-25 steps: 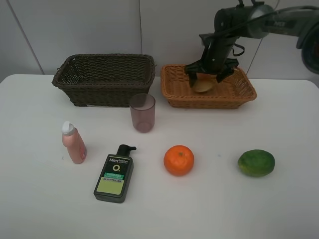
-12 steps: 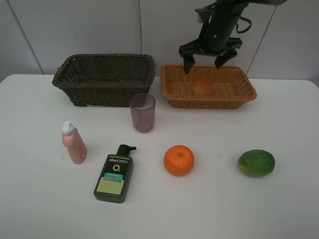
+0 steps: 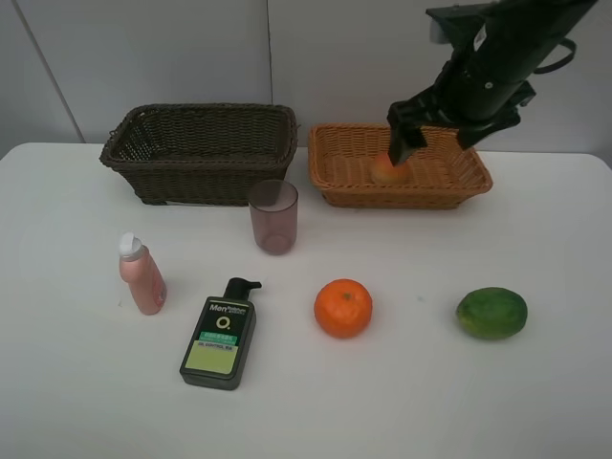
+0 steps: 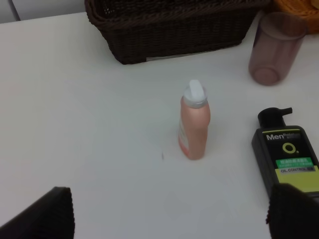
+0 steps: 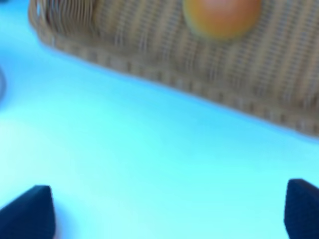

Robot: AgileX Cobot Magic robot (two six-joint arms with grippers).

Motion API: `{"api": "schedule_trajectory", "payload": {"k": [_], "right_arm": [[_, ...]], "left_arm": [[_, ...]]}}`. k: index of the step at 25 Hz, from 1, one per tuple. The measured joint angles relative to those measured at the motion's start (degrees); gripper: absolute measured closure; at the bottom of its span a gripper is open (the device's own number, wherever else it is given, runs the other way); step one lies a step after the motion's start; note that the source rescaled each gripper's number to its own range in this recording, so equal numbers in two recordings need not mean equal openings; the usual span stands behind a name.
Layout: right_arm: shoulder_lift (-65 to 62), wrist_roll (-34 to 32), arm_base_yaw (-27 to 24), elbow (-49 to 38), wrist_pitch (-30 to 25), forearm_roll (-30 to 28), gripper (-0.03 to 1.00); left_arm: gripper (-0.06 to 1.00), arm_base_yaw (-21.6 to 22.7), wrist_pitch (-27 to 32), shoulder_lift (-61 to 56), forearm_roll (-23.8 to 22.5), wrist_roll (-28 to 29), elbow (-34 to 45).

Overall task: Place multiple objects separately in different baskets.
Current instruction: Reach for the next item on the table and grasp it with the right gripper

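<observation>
A red-yellow peach [image 3: 383,170] lies in the light orange-tan basket [image 3: 402,197]; the blurred right wrist view shows the peach [image 5: 222,17] and the basket wall [image 5: 149,59]. My right gripper [image 3: 432,149] hangs open and empty over this basket's front, its near finger partly hiding the peach. On the table are the mauve cup [image 3: 274,216], pink bottle [image 3: 142,275], pump bottle [image 3: 219,335], orange [image 3: 343,307] and green fruit [image 3: 491,313]. My left gripper [image 4: 169,214] is open above the table, short of the pink bottle [image 4: 194,122]. The dark brown basket [image 3: 201,153] holds nothing that I can see.
The two baskets stand side by side at the back of the white table [image 3: 402,402], against a pale wall. In the left wrist view, the pump bottle [image 4: 289,159] and cup [image 4: 274,50] lie to one side of the pink bottle.
My right gripper has lifted out of the light basket, leaving the peach inside, and has swung right and towards the basket's front. Nothing else moved.
</observation>
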State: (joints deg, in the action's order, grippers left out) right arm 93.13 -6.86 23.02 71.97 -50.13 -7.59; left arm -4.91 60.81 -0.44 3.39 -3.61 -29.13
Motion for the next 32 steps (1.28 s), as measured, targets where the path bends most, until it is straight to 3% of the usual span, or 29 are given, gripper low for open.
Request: {"api": "schedule_trajectory", "payload": {"k": [7,15,23,32], "right_arm": [[-10.5,-1.5,0.3,-14.9,-0.4,0.3,-0.03],[-13.8,-8.9,0.9,-25.7,0.5,0.8,-0.03],[-13.8,-19.0,-0.5,-28.6,3.7,-3.5,-0.03],[-8.9,-20.3,-8.6,-28.6,4.1,-5.1,-0.03]], "left_arm": [[-0.06,0.0,0.0,0.0,0.0,0.0,0.0],[-0.06,0.0,0.0,0.0,0.0,0.0,0.0],[-0.06,0.0,0.0,0.0,0.0,0.0,0.0],[-0.06,0.0,0.0,0.0,0.0,0.0,0.0]]}}
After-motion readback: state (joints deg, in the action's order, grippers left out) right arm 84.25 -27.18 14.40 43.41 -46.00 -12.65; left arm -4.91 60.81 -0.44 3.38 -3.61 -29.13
